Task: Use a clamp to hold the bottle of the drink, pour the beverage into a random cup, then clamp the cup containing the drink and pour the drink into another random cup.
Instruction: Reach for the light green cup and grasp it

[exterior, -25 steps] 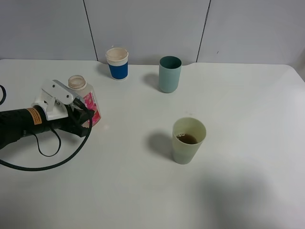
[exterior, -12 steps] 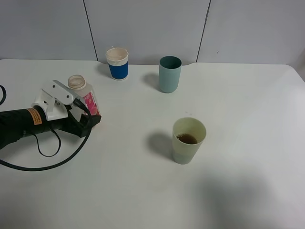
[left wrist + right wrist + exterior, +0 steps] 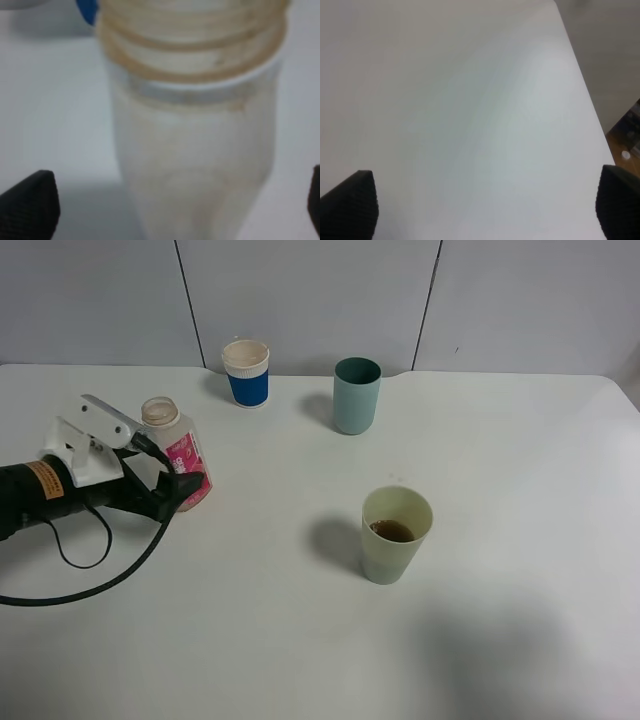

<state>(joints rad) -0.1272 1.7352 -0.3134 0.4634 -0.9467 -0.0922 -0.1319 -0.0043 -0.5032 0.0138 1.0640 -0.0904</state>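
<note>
The bottle of the drink stands upright on the table at the left, pink label facing front. My left gripper is open, its fingers on either side of the bottle and apart from it. Up close in the left wrist view, the bottle fills the picture between the left gripper fingertips. The pale yellow-green cup stands mid-table with dark brown beverage in it. The teal cup stands at the back. My right gripper is open over bare table and does not show in the exterior high view.
A blue-banded white paper cup stands at the back, left of the teal cup. A black cable loops on the table under the left arm. The right wrist view shows the table's edge with floor beyond.
The left gripper has opened and let go of the bottle, and the arm has drawn back a little to the left. The bottle stays standing. The cups have not moved.
</note>
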